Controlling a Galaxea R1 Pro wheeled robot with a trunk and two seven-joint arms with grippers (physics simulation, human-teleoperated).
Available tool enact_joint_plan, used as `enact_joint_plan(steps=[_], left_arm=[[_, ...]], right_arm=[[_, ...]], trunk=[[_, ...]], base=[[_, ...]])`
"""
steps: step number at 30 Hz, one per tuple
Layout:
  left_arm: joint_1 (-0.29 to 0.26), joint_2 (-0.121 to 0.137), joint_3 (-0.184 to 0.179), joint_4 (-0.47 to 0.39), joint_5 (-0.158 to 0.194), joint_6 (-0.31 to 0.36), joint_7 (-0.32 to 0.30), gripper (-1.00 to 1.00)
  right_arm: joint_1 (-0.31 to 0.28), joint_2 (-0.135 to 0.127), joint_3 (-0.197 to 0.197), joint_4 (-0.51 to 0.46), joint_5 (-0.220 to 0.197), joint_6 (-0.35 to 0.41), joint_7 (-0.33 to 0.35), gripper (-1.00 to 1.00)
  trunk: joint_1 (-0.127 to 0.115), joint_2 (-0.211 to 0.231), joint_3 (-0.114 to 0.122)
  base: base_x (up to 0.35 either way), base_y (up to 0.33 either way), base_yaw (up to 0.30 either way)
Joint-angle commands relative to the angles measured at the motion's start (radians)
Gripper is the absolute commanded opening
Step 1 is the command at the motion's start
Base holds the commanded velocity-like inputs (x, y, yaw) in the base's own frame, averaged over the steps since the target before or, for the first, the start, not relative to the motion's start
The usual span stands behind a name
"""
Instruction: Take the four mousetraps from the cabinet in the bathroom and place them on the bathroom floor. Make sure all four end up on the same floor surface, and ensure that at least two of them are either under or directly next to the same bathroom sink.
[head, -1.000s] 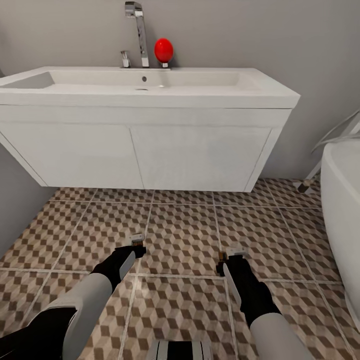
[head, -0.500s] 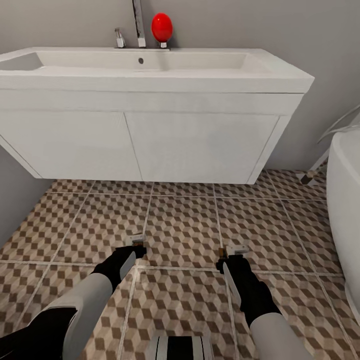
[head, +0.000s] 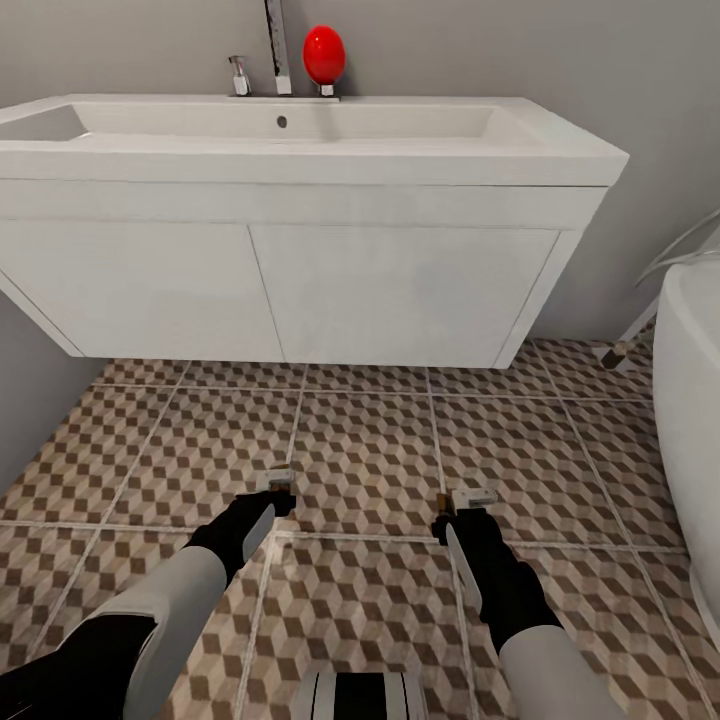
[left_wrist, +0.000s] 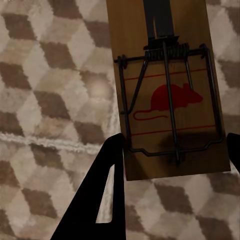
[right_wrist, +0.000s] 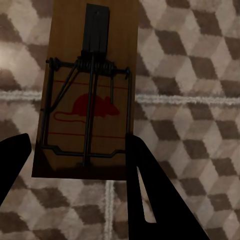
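One mousetrap (left_wrist: 167, 95) was pinched in the left gripper (head: 276, 488) and another mousetrap (right_wrist: 87, 100) in the right gripper (head: 470, 502), both held low over the bathroom floor (head: 370, 460) before the bathroom sink (head: 300, 130).

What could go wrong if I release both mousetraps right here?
1. Both grippers hold the traps above the bathroom floor, well short of the sink; dropped here, they may not count as next to it.
2. The left mousetrap and right mousetrap sit pinched by their edges and could flip on landing.
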Motion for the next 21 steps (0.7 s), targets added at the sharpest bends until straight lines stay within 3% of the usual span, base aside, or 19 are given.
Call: enact_joint_plan(steps=[1,14,21], left_arm=[[0.0,0.0,-0.003,-0.002,0.006,0.006,0.007,-1.0],[0.0,-0.002,-0.011,-0.016,-0.003,-0.007,0.012,-1.0],[0.0,-0.001,-0.091,-0.011,-0.089,0.064,0.01,-1.0]], right_arm=[[0.0,0.0,0.001,-0.001,0.009,0.007,0.001,-1.0],[0.0,-0.002,0.002,0.001,0.011,-0.041,-0.005,-1.0],[0.0,-0.004,0.003,0.007,0.01,-0.117,-0.001,-1.0]], trunk=[[0.0,0.0,-0.001],[0.0,0.0,-0.001],[0.0,0.0,-0.001]], base=[[0.0,0.0,0.0],[0.0,0.0,0.0],[0.0,0.0,0.0]])
